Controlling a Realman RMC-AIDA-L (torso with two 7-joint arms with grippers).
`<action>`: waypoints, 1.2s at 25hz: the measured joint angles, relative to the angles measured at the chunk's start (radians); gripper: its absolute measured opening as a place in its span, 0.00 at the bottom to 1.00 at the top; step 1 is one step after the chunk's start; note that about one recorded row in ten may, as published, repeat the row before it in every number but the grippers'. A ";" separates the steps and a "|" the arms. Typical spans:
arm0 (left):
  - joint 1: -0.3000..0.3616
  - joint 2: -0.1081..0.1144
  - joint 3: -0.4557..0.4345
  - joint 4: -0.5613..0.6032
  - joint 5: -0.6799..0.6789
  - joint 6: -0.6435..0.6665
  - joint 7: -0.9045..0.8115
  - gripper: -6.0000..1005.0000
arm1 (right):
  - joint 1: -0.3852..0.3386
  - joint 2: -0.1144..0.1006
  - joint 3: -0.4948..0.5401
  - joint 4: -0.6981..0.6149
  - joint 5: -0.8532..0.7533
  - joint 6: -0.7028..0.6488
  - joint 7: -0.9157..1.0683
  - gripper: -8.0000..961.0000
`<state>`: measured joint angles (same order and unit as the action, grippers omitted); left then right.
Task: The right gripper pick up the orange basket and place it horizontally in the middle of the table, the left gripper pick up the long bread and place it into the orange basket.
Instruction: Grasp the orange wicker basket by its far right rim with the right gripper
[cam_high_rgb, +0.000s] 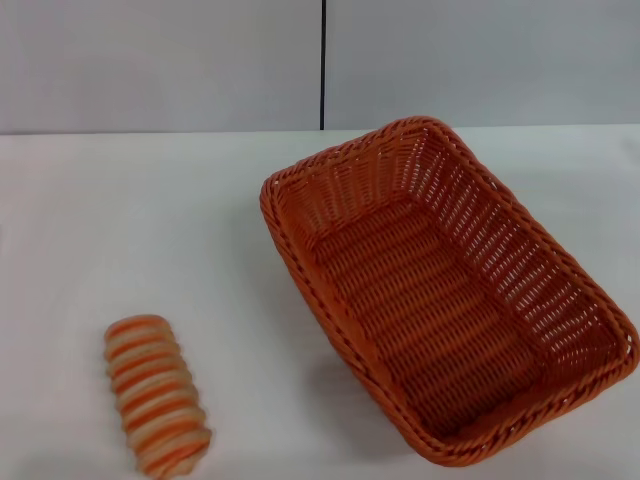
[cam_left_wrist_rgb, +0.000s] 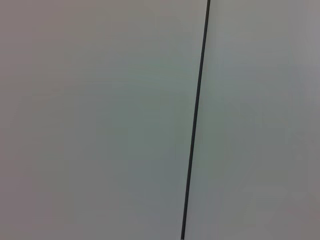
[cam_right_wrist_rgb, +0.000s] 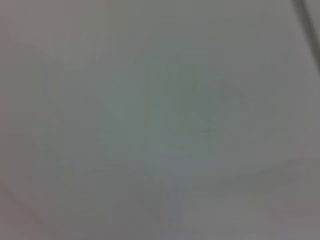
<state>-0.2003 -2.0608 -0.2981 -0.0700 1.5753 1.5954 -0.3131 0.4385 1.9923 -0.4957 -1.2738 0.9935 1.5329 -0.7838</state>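
Observation:
The orange basket lies on the white table at the centre-right of the head view, set at a slant with its long side running from upper left to lower right, and it is empty. The long bread, striped orange and cream, rests on the table at the lower left, well apart from the basket. Neither gripper shows in any view. Both wrist views hold only the plain grey wall.
A grey wall with a thin dark vertical seam stands behind the table's far edge. The same seam crosses the left wrist view. Bare tabletop lies between the bread and the basket.

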 joint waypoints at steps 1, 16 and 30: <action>0.000 0.000 0.000 0.000 0.000 0.000 0.000 0.65 | 0.000 0.000 0.000 0.000 0.000 0.000 0.000 0.73; -0.010 -0.001 -0.001 0.019 0.002 -0.029 0.007 0.65 | 0.406 -0.207 -0.227 0.541 -0.280 0.143 0.194 0.73; 0.027 -0.002 -0.005 0.019 0.001 -0.034 0.007 0.65 | 0.492 -0.093 -0.308 0.653 -0.319 0.114 0.235 0.73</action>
<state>-0.1737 -2.0632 -0.3032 -0.0507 1.5759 1.5611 -0.3057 0.9308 1.8988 -0.8033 -0.6212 0.6741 1.6469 -0.5484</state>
